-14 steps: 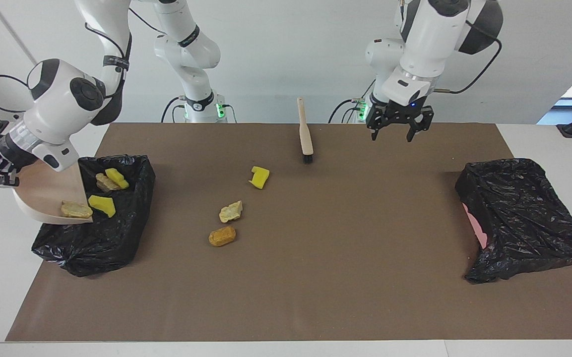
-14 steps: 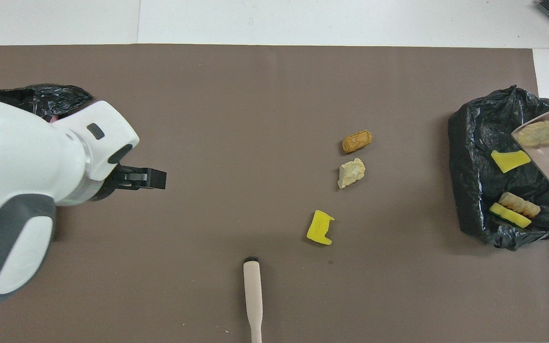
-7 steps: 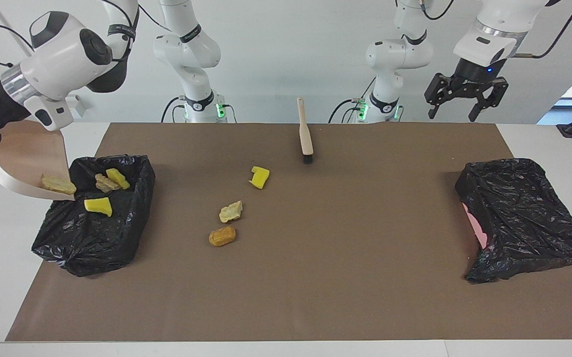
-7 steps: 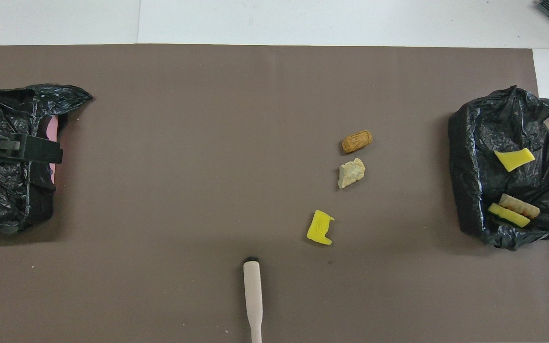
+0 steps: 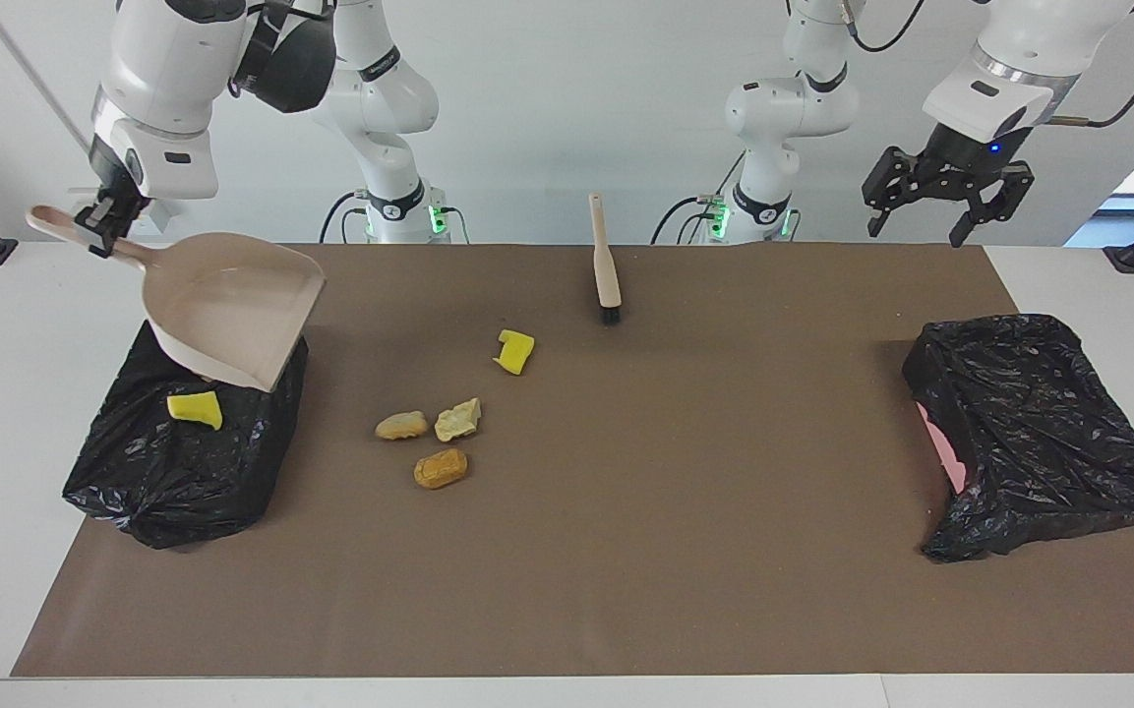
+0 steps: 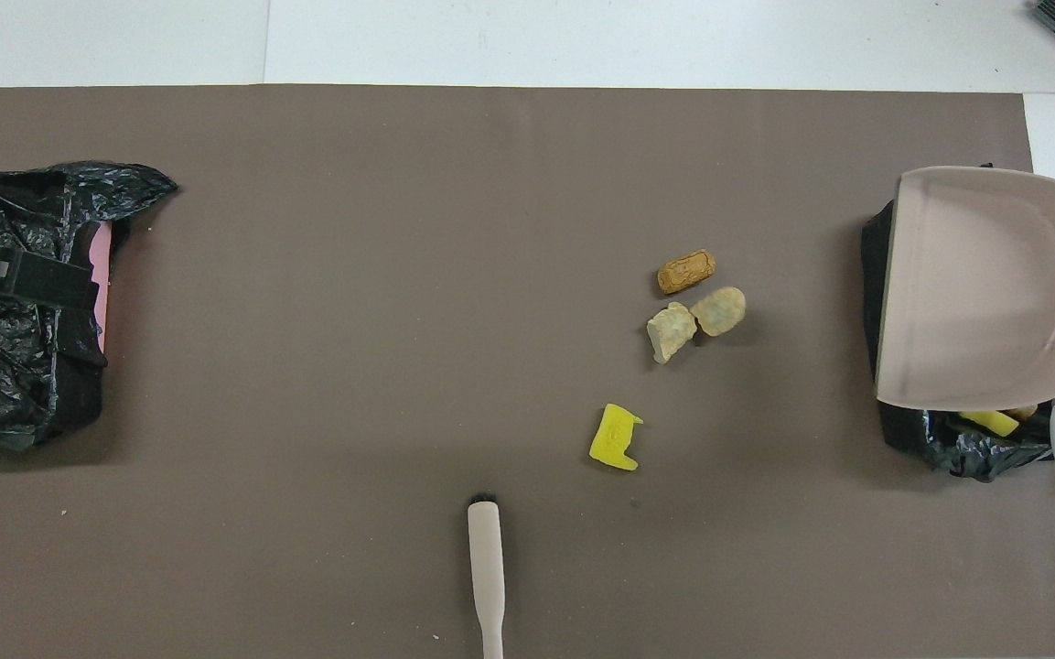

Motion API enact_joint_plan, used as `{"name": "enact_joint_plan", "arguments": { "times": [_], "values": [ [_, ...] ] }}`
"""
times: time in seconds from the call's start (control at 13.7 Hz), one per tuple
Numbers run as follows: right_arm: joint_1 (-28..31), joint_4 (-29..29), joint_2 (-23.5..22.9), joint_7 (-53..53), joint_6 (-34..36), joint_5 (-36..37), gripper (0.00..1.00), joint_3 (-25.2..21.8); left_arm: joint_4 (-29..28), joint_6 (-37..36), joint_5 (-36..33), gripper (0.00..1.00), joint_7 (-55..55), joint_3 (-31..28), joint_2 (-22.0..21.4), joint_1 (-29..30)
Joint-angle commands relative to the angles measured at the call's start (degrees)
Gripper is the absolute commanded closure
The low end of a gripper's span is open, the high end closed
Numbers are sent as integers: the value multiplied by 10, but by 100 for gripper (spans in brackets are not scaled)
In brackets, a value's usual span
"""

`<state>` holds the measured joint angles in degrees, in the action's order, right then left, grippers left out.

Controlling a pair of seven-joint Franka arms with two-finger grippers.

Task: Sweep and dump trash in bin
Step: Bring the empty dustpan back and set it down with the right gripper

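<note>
Trash first: I see four loose scraps on the brown mat point(image 5: 626, 551) — a bright yellow sponge piece point(image 5: 514, 351), two pale tan rock-like chunks point(image 5: 457, 420) point(image 5: 401, 425) touching each other, and an orange-brown lump point(image 5: 441, 468) just beside them. All four lie toward the left arm's side of my right gripper point(image 5: 104, 218), well apart from it. Another yellow sponge scrap point(image 5: 195, 408) sits in the black-bagged bin point(image 5: 173, 472) below that gripper; a sliver more yellow shows under the pan edge in the overhead view.

My right gripper is clamped on the handle of the beige plastic dustpan point(image 5: 232, 305), which hangs tilted over that bin, its mouth toward the table's middle, pan empty.

Beige-handled brush with black bristles point(image 5: 606, 261) lies on the mat at the robots' edge, untouched.

My left gripper point(image 5: 945, 202) hangs in the air, fingers apart, holding nothing, over the table edge near the second black-bagged bin point(image 5: 1039, 433), pink showing at its rim.
</note>
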<state>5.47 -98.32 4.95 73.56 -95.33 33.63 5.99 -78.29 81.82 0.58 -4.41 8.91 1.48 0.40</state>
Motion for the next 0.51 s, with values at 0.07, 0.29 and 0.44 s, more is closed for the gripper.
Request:
{"name": "enact_joint_plan", "arguments": {
  "times": [0.07,0.29,0.44],
  "values": [
    [-47,1,-4,-190,47,-85,100,1,-15,-18,-10,0,-12,-3,-17,14],
    [-106,1,-16,-417,75,-138,100,2,-40,-18,-10,0,-12,-6,-34,38],
    [-131,2,-37,-535,75,-189,100,2,-49,-13,-10,0,-15,-6,-39,47]
  ]
}}
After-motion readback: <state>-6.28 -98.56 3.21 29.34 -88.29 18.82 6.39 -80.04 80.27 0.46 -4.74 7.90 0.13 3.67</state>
